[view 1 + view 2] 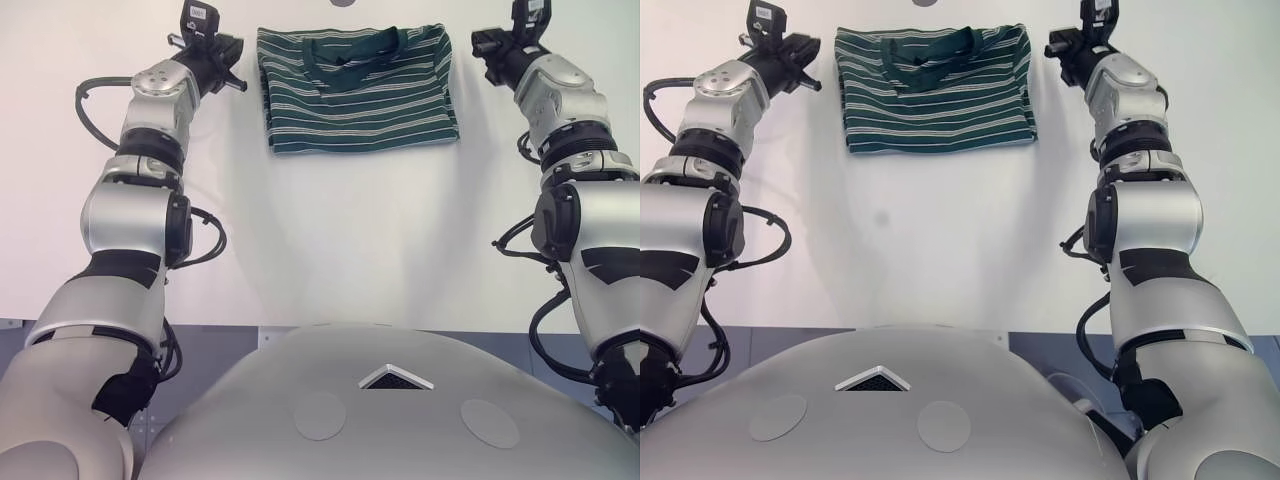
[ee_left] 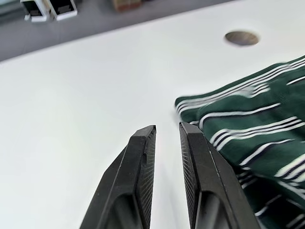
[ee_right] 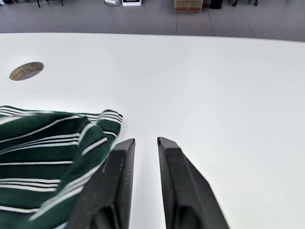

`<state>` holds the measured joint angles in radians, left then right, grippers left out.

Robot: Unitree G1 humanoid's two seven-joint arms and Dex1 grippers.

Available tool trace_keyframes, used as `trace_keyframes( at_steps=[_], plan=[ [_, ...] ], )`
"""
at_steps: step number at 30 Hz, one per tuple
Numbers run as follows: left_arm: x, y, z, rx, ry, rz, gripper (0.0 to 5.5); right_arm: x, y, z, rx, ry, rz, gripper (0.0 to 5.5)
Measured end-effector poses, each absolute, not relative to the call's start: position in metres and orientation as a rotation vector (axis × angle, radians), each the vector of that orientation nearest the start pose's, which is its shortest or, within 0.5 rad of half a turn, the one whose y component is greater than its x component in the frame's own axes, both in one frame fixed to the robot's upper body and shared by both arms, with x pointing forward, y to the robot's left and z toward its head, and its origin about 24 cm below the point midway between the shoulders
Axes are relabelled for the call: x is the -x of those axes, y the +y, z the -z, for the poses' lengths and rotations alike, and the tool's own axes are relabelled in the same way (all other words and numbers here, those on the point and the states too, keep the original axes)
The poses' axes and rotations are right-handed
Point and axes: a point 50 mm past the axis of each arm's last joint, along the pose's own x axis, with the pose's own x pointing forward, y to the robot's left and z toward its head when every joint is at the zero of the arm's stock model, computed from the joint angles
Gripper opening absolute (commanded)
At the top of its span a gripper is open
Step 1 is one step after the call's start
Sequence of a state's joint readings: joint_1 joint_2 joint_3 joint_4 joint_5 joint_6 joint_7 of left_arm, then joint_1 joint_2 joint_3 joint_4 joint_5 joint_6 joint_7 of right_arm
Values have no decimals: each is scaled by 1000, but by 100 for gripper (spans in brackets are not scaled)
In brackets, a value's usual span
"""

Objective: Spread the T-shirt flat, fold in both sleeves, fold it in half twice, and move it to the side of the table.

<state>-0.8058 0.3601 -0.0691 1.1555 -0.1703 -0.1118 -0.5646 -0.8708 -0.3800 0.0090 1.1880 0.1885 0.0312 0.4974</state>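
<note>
Folded green-striped T-shirt [image 1: 358, 90] lay at far middle of white surface [image 1: 330, 240], left claw [image 2: 167, 128] and right claw [image 3: 146, 141] flanking its far corners, both slightly parted, grasping nothing.

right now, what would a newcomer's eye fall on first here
The dark green, white-striped T-shirt, folded into a compact rectangle, lies at the far middle of the white table. The left gripper and right gripper flank it, one off each side, each with a narrow gap between its fingers and holding nothing.
</note>
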Motion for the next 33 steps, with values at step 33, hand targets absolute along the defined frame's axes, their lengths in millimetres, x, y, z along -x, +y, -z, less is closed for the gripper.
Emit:
trace_keyframes(
  at_steps=[33],
  plan=[
    [-344,213,-94,-1085,64,864,111,-270,-123,-114,632,159,-1301,143]
  ],
)
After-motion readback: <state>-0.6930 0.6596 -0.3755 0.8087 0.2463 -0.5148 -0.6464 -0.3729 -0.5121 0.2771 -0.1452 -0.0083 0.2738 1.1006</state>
